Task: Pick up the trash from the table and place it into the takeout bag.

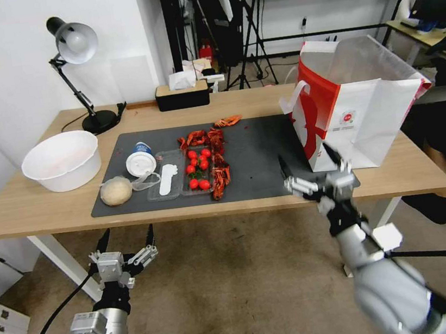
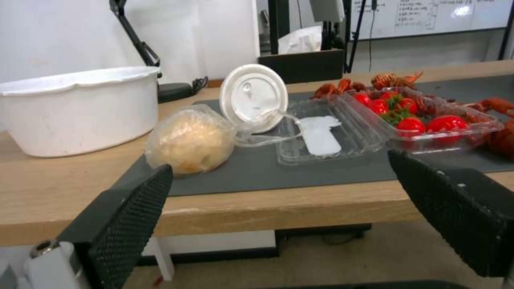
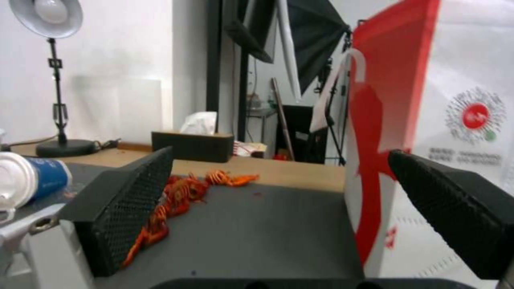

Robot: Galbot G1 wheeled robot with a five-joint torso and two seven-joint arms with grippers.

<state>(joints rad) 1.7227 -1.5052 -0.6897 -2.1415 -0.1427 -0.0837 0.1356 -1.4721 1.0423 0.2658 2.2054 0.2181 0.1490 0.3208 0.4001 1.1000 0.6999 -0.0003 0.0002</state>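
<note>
On the table [image 1: 31,208], a blue-white cup [image 1: 140,159] with a white lid lies on its side at the left of the dark mat [image 1: 254,152]. A clear bag with a beige lump [image 1: 116,191] rests just in front of it. The takeout bag [image 1: 360,105] stands upright and open at the mat's right end. My left gripper [image 1: 126,235] is held open in front of the table's front edge, facing the lump bag [image 2: 190,140] and the cup's lid [image 2: 254,98]. My right gripper [image 1: 307,158] is open and empty over the mat's front right corner, close beside the takeout bag [image 3: 428,120].
A wide white bowl [image 1: 60,161] sits at the table's left. An open clear tray [image 1: 181,179] holds red tomatoes [image 1: 199,169], with crayfish shells [image 1: 216,157] around it. A desk lamp [image 1: 76,49] and a tissue box [image 1: 182,93] stand along the back edge.
</note>
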